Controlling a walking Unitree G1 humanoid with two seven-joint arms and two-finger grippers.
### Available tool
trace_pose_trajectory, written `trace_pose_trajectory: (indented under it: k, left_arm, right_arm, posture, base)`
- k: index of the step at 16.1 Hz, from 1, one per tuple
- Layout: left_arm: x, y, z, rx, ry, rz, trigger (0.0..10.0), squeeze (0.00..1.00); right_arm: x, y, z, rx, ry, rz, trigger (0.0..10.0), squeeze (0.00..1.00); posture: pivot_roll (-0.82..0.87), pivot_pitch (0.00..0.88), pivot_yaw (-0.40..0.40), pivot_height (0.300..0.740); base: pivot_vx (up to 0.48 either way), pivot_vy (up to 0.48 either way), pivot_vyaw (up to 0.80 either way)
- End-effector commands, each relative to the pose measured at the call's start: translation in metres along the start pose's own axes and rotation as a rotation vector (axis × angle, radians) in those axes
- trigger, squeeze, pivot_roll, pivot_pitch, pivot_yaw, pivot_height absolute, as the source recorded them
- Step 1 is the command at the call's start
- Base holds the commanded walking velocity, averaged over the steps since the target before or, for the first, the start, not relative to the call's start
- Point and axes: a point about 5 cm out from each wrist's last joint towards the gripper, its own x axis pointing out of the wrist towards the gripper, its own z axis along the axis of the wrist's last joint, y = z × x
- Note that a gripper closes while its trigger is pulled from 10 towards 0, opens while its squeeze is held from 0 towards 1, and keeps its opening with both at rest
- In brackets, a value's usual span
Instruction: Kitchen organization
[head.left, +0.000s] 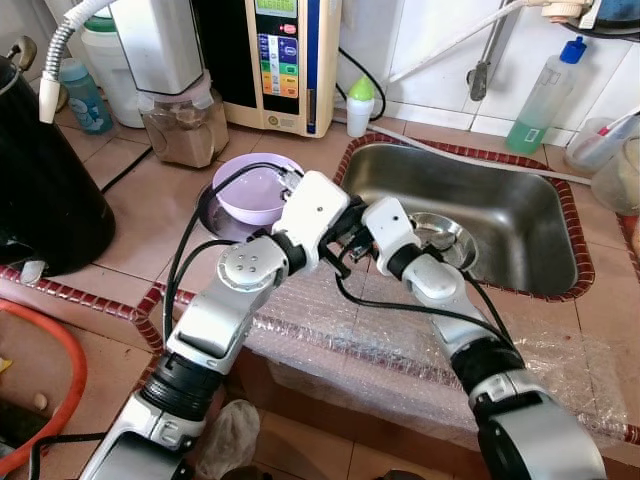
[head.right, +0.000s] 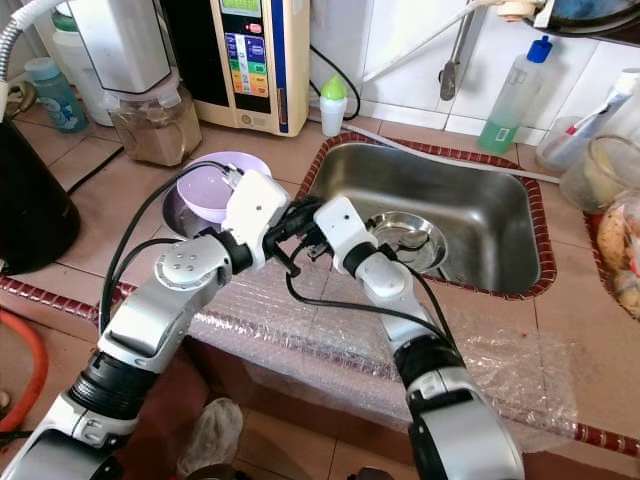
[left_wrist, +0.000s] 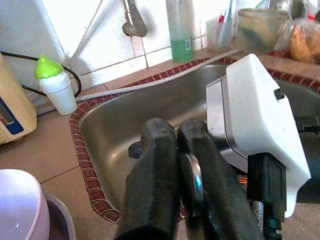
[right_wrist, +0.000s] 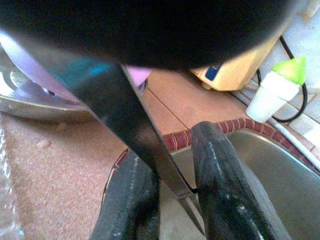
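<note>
Left eye view: sink (head.left: 520, 240) is lying just beyond both tools, meeting at its near-left corner. Left tool (left_wrist: 181, 165) is clamping a knife (left_wrist: 191, 181); right tool (right_wrist: 172, 200) is straddling its blade, fingers apart.

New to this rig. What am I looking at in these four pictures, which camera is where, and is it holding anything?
It is a humanoid robot with two silver arms, each ending in a black hand with two fingers. The two wide pictures come from a stereo camera on its head, looking down at a tiled kitchen counter. The two close pictures come from cameras on its wrists.

On the counter there is a steel sink with a steel dish in it, a lilac bowl beside it, a green soap bottle behind it, and bubble wrap along the front edge.

At the sink's left rim, the left hand is shut on a thin metal utensil. The utensil reaches the right hand, but it is unclear whether that hand grips it.
</note>
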Motion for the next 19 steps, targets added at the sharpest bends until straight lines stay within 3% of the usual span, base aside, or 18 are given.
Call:
trace_pose_trajectory:
  k: [1,5,8,9,10,11,16,19]
  left_arm:
    - [-0.008,0.004,-0.010,-0.015,0.027,0.008,10.0,1.00]
    - [-0.013,0.008,-0.010,-0.011,-0.002,0.051,10.0,1.00]
    - [-0.022,0.027,-0.015,-0.007,-0.007,0.193,10.0,1.00]
    - [-0.024,0.035,-0.015,-0.010,-0.011,0.252,10.0,1.00]
    - [-0.028,0.046,-0.015,-0.028,-0.023,0.321,10.0,1.00]
    - [-0.031,0.057,-0.013,-0.039,-0.038,0.381,10.0,1.00]
    - [-0.043,0.092,-0.023,-0.113,0.010,0.611,10.0,1.00]
    - [-0.046,0.103,-0.030,-0.180,0.033,0.694,10.0,1.00]
  right_arm:
    - [-0.008,-0.039,-0.006,0.050,0.048,-0.174,0.0,0.00]
    - [-0.008,-0.051,-0.013,0.112,0.107,-0.237,0.0,0.00]
    - [-0.012,-0.059,-0.025,0.194,0.191,-0.308,0.0,0.00]
    - [-0.014,-0.060,-0.030,0.212,0.218,-0.323,0.9,0.00]
    - [-0.016,-0.061,-0.034,0.231,0.239,-0.342,7.2,0.00]
    - [-0.019,-0.062,-0.038,0.248,0.260,-0.361,10.0,1.00]
    - [-0.028,-0.056,-0.053,0.280,0.316,-0.375,10.0,1.00]
    - [-0.030,-0.053,-0.056,0.286,0.315,-0.373,10.0,1.00]
  posture:
    - [0.01,0.000,0.001,0.740]
    - [0.01,0.000,0.005,0.740]
    - [0.02,0.000,0.000,0.740]
    - [0.02,0.000,-0.001,0.740]
    - [0.02,0.000,-0.003,0.740]
    - [0.02,0.000,-0.003,0.740]
    - [0.01,0.000,0.005,0.740]
    - [0.00,0.000,0.009,0.740]
  base:
    - [0.000,0.000,0.00]
    - [0.000,0.000,0.00]
    - [0.000,0.000,0.00]
    - [0.000,0.000,0.00]
    - [0.000,0.000,0.00]
    - [0.000,0.000,0.00]
    - [0.000,0.000,0.00]
    - [0.000,0.000,0.00]
